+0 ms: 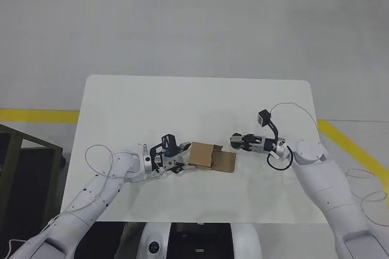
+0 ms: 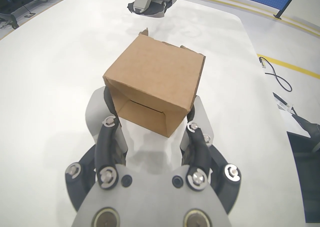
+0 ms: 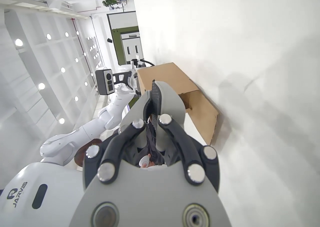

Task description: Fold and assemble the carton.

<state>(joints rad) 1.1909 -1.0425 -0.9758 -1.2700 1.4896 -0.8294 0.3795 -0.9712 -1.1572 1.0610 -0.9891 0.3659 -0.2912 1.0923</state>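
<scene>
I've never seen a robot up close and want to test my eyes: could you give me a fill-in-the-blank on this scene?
The table under the carton is ___.
The left gripper is opening around the carton at its ___ end.
The right gripper is ___ and holds nothing.
Missing words: white; open; shut.

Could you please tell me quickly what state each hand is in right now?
Left hand: opening around the open end of the carton.
Right hand: closed, holding nothing.
</scene>
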